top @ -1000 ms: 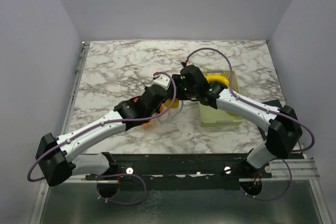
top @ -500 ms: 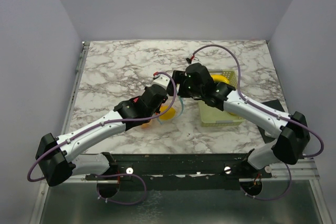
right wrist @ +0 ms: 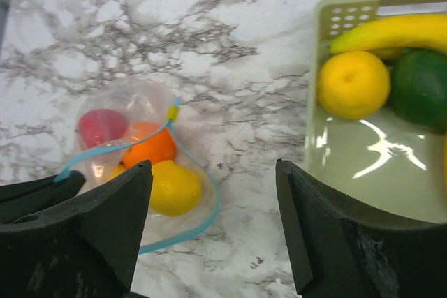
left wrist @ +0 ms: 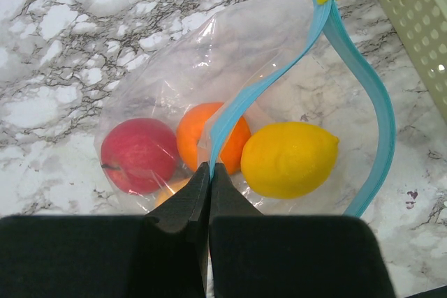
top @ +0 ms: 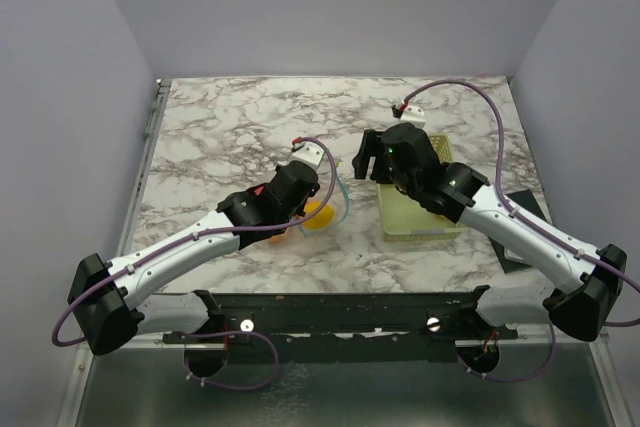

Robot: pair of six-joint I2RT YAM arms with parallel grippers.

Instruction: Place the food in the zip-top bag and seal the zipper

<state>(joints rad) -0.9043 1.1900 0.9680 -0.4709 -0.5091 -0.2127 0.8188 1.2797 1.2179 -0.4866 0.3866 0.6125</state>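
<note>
The bag [left wrist: 209,68] lies mid-worktop [top: 220,127], holding apple [left wrist: 137,155], orange [left wrist: 199,130] and lemon [left wrist: 288,158]. The left jaws are pinched shut on the near lip of its zipper [left wrist: 383,109]. The right jaws gape empty near the basket [right wrist: 312,88], at the bag's 3 o'clock. For the next piece, probably the banana [right wrist: 398,31], grip it mid-length and hold the bag's mouth lifted wide.

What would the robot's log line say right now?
left end effector: shut on zipper | right end effector: open | zip-top bag: apple, orange, lemon inside, unsealed

Marble-look table [top: 230,117], clear crinkly plastic bag [left wrist: 230,54] (soft glare), smooth plastic lemon [left wrist: 288,160], shiny pale plastic basket [right wrist: 363,165], matt black fingers [left wrist: 178,211].
</note>
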